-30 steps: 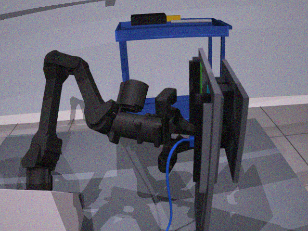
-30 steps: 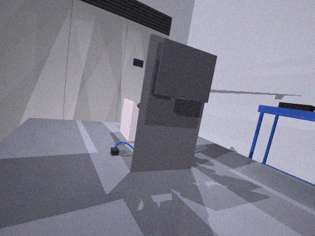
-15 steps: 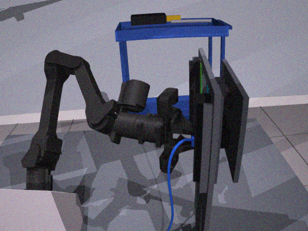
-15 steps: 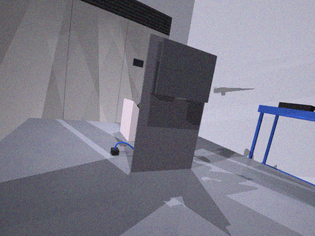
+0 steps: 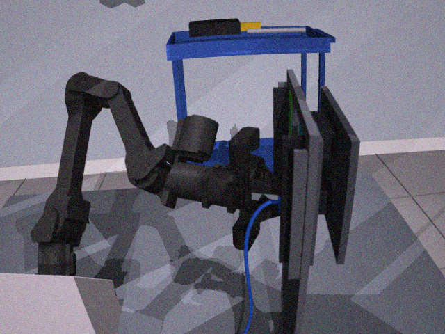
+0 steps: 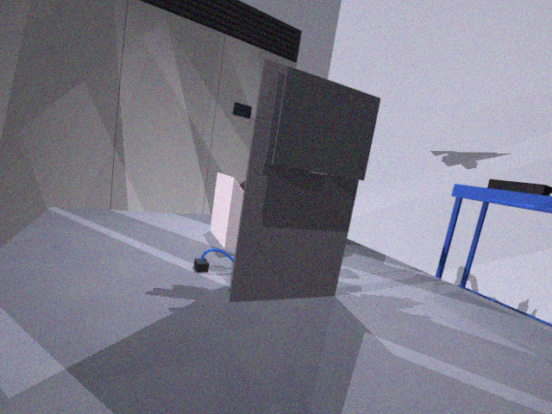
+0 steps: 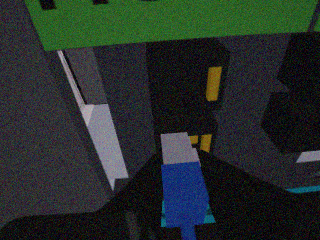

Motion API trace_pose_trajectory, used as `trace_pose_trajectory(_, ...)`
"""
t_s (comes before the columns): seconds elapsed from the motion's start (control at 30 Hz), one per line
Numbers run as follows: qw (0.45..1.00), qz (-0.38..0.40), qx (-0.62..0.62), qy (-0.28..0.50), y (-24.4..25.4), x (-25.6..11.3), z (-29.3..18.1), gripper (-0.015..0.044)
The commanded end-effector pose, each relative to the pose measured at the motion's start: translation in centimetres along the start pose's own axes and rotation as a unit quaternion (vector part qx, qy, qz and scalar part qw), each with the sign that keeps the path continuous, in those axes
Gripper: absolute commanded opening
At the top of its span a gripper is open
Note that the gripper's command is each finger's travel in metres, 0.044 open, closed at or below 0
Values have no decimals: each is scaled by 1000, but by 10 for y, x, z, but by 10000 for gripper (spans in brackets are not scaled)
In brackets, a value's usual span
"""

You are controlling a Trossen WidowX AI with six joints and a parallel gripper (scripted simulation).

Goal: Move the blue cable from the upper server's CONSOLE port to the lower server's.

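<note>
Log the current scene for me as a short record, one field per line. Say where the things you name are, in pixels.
tool: closed on the blue plug (image 7: 185, 194)
tool position: up against the front of the dark rack (image 5: 315, 201) (image 6: 296, 262)
plug front: pale end pointing toward a dark port opening with yellow parts
seated in port: cannot tell
cable: blue (image 5: 247, 266) (image 6: 216, 250), curving down from the plug
label strip above ports: green (image 7: 170, 22)
cart: blue (image 5: 247, 47) (image 6: 498, 197), black box (image 5: 214, 28) (image 6: 517, 187) on top
</note>
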State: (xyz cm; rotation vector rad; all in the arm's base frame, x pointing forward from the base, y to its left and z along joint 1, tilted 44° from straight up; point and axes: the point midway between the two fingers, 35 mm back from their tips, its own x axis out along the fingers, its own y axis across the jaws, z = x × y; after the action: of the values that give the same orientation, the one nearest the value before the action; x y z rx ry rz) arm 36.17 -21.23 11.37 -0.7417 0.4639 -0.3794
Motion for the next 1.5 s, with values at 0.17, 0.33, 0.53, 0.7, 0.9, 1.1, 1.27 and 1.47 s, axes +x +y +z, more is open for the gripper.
trace_pose_trajectory(0.17, 1000, -7, 2, 0, -3, 2, 2, 0)
trace_pose_trajectory(0.33, 1000, -7, 2, 0, -3, 3, 2, 0)
trace_pose_trajectory(0.53, 1000, -6, 2, 1, -3, 4, 2, 0)
trace_pose_trajectory(0.7, 1000, 0, 0, 1, 0, 2, 0, 105)
trace_pose_trajectory(0.9, 1000, 0, 0, 1, 0, 2, 0, 263)
trace_pose_trajectory(1.1, 1000, 0, 0, 1, 0, 2, 0, 420)
trace_pose_trajectory(1.27, 1000, 0, 0, 1, -2, -2, -1, 440)
trace_pose_trajectory(1.47, 1000, 0, 0, 1, -6, -6, -1, 440)
